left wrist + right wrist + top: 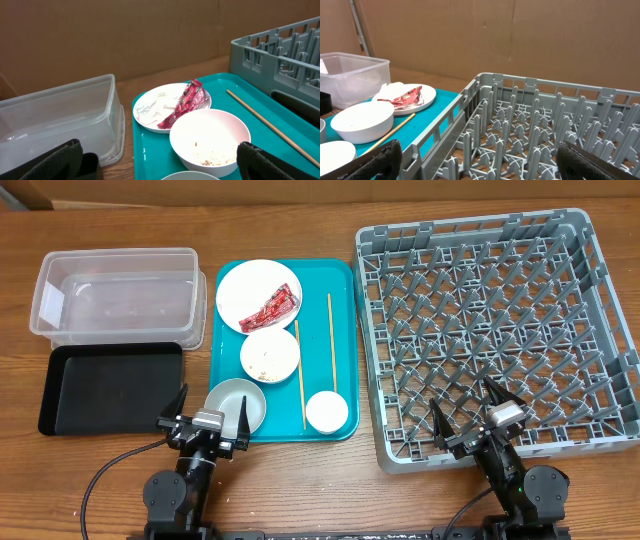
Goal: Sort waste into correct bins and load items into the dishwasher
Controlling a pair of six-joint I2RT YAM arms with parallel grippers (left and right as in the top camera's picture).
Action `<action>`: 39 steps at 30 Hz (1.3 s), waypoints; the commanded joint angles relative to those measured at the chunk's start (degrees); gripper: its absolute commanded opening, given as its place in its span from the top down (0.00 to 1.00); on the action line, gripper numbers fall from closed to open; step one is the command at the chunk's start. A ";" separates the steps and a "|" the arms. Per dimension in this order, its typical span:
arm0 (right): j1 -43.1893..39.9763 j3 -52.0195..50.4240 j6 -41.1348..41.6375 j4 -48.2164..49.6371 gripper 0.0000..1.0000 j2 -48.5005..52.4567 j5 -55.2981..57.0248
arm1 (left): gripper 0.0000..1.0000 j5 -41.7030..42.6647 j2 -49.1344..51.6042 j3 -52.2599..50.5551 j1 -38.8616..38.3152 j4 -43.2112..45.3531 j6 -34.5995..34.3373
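On the teal tray [340, 300] a white plate [250, 285] carries a red wrapper [275, 307] and white tissue [150, 107]. Below it sit a white bowl [270, 354] with rice-like scraps [212, 160], a grey-green bowl [236, 405], a small cup [327, 411] and two chopsticks [300, 375]. The clear tub [115, 290] and black tray [110, 388] lie to the left, the grey dish rack [495, 330] to the right. My left gripper [213, 397] hangs open over the grey-green bowl's near-left edge. My right gripper [460, 395] stands open over the rack's near edge.
The tub's near edge overlaps the black tray's far end. Brown cardboard walls [520, 40] stand behind the table. Bare wooden tabletop [300, 480] runs along the front, where both arm bases sit.
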 commanded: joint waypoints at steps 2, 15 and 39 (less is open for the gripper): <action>-0.28 -0.59 0.17 0.33 0.00 -0.57 0.09 | 0.00 -0.57 -0.63 -0.22 0.59 -0.15 0.63; -0.26 -0.59 0.20 0.35 0.00 -0.57 0.07 | 0.00 -0.57 -0.63 -0.22 0.59 -0.15 0.63; -0.26 -0.59 0.00 0.31 0.00 -0.57 1.60 | 0.00 -0.57 -0.63 -0.22 0.59 -0.15 0.63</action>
